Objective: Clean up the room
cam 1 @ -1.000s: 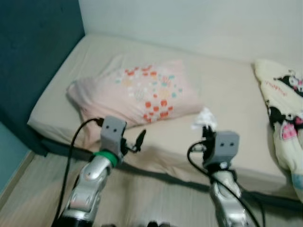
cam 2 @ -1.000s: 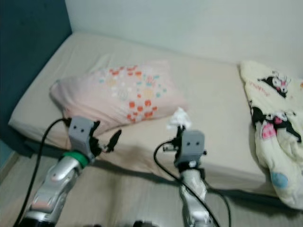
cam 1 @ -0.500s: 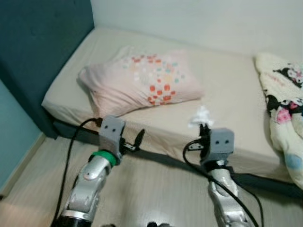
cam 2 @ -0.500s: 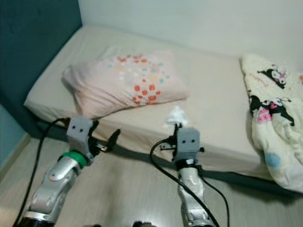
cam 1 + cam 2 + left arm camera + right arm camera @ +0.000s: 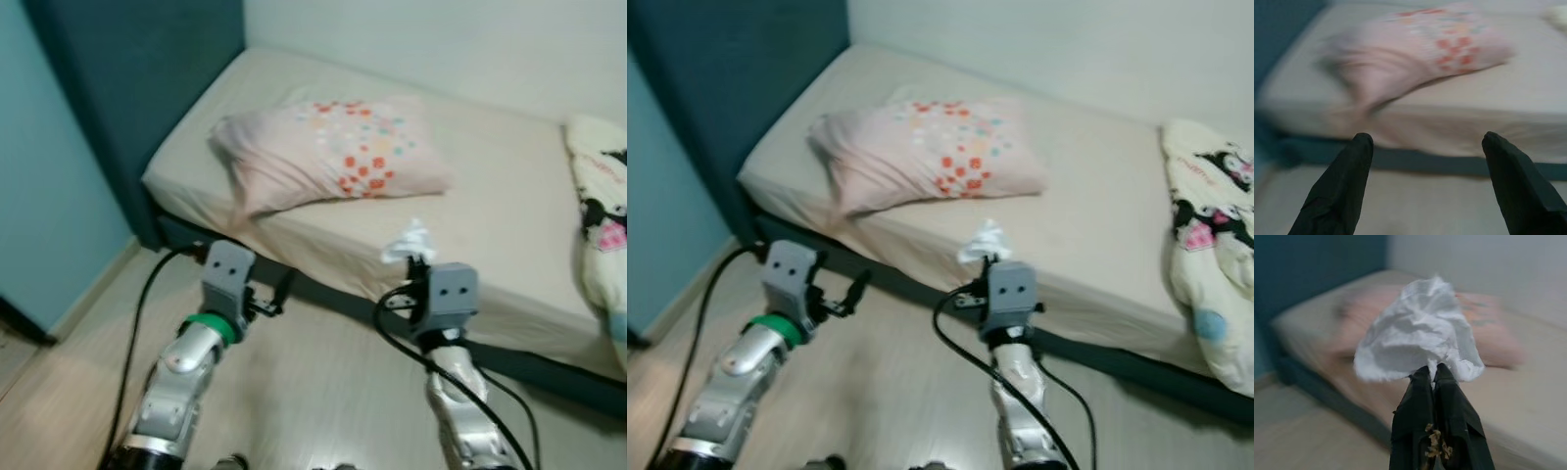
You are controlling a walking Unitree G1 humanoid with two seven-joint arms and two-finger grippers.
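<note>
Compared with one second ago, the camera has turned: more of the light blue wall (image 5: 49, 176) and the pale wooden floor (image 5: 323, 382) is now in view, while both arms keep their raised pose. The right end effector (image 5: 1432, 374) has its black fingers pressed together on a crumpled white tissue (image 5: 1418, 330), held in the air in front of the bed edge. The left end effector (image 5: 1425, 142) is spread wide and holds nothing, above the floor beside the bed. On the beige mattress (image 5: 490, 196) lies a pink pillow with coloured dots (image 5: 333, 152). A cream blanket with cartoon prints (image 5: 1210, 255) lies at the right side.
</note>
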